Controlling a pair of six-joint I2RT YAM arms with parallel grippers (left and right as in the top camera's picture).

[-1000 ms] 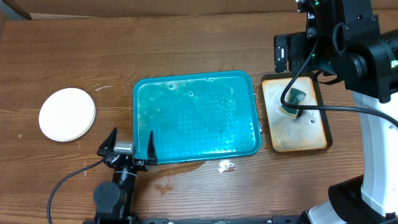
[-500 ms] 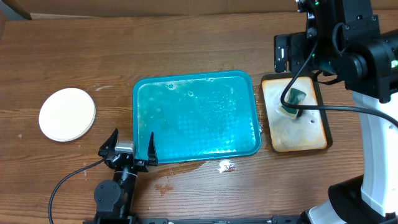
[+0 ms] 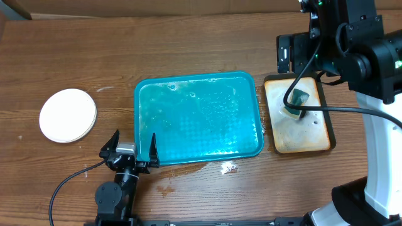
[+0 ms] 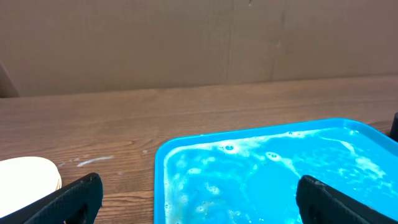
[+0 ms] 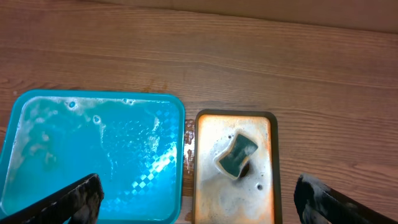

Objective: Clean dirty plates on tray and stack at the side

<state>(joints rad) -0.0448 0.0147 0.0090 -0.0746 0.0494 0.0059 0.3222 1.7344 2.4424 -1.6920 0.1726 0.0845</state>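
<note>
The plates point(image 3: 68, 115) lie in one stack on the bare wood at the left; the top one is white, and its edge shows in the left wrist view point(image 4: 28, 175). The teal tray point(image 3: 198, 119) sits mid-table with no plate on it, only soapy water and foam point(image 4: 261, 174). My left gripper point(image 3: 134, 135) stands open at the tray's near left corner, one finger over the wood and one over the tray, holding nothing. My right gripper point(image 5: 199, 205) hangs open high above the gap between the teal tray point(image 5: 93, 155) and the tan tray, also with nothing in it.
A small tan black-rimmed tray point(image 3: 300, 129) stands right of the teal tray, wet and foamy, with a green sponge point(image 3: 298, 99) on it point(image 5: 236, 154). A blob of foam point(image 3: 227, 167) and water spots lie on the wood before the teal tray. A cardboard wall point(image 4: 186, 43) backs the table.
</note>
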